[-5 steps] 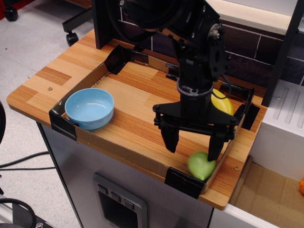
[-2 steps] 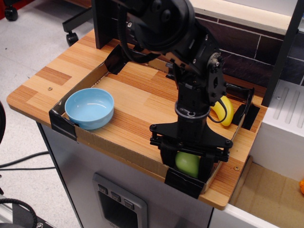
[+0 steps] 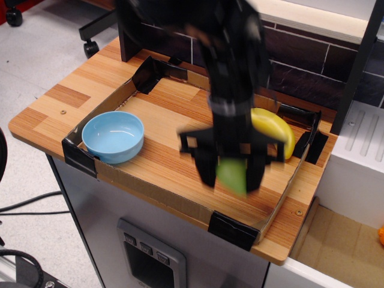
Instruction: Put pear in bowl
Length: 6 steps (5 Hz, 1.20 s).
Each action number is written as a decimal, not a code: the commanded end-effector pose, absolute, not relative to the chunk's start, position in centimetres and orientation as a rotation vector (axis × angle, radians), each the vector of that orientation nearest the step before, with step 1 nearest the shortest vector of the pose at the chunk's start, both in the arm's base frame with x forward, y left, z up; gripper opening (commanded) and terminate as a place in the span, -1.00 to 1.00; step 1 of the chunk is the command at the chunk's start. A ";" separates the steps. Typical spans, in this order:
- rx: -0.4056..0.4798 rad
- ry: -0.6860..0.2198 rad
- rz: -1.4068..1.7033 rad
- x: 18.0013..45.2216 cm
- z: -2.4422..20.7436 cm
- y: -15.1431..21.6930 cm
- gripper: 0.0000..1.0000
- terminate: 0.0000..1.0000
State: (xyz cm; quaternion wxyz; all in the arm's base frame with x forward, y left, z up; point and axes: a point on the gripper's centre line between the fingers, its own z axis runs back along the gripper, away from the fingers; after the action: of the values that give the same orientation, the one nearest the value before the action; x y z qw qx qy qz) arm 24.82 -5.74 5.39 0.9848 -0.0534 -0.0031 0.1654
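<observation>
We see the blurred gripper (image 3: 231,172) clamping the pear (image 3: 231,174) above the tray (image 3: 157,191); the bowl (image 3: 113,136) sits at nine o'clock, the banana (image 3: 273,126) at two.

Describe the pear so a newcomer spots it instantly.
Start at the wooden tray on the table. Near its front right, the black claw hangs blurred; the pear is the small light-green rounded fruit between its fingers. The banana behind is longer and yellow; the bowl at left is blue.
</observation>
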 end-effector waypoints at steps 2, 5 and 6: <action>-0.111 -0.114 0.675 25.3 14.5 6.4 -1.00 -1.00; -0.073 -0.048 0.753 25.5 9.8 13.6 -1.00 -1.00; -0.063 -0.036 0.699 25.5 7.2 13.9 -1.00 -1.00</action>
State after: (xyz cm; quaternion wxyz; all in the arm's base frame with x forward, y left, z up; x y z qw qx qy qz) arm 25.91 13.73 5.86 0.9375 -0.0353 0.0009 0.3462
